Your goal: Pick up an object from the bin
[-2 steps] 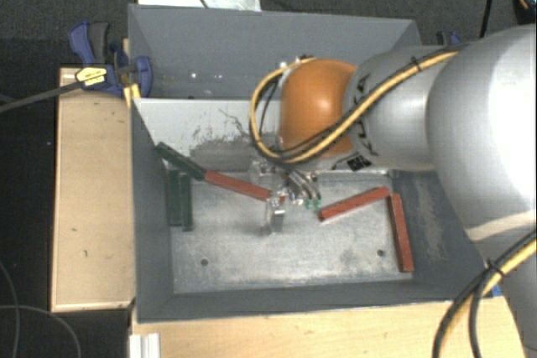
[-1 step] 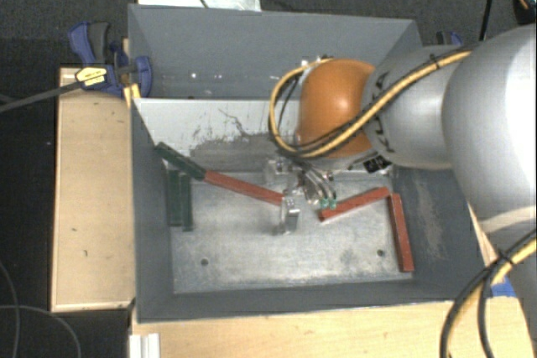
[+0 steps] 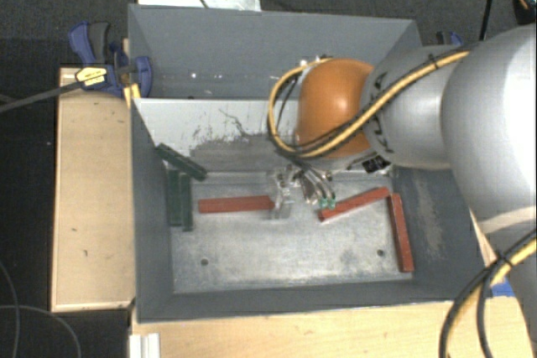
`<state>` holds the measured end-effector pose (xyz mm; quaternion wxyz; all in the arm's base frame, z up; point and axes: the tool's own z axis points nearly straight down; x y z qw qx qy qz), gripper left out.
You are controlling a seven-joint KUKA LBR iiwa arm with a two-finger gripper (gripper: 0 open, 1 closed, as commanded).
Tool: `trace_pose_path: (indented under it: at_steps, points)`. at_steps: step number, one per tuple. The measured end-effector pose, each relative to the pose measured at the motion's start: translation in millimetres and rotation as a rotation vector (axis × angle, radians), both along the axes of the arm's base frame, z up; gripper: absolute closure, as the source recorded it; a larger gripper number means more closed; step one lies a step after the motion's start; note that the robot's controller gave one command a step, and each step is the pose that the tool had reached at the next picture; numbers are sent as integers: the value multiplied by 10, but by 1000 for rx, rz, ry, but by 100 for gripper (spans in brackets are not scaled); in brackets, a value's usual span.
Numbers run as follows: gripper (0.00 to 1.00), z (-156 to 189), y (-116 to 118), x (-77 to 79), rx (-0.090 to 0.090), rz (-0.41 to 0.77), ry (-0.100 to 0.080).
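Found hand (image 3: 295, 199), whether open or holding anything cannot be told, at frame centre, just beside right end of flat red-brown bar (image 3: 235, 204) in grey metal bin (image 3: 277, 251). Judged best: straddling bar's narrow width, clear of tilted neighbouring bar (image 3: 354, 204).

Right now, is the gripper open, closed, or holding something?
Gripper: cannot be told; it is low in the bin, by the end of a red bar.

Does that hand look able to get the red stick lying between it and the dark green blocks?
Probably yes: the hand hangs right at one end of the red stick, and nothing lies on top of it.
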<state>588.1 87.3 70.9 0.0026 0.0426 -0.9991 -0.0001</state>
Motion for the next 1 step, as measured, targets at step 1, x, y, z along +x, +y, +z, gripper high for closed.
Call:
trace_pose_path:
  at_steps: [1]
  points:
    - [100, 1723, 113, -166, 2, 17, -16]
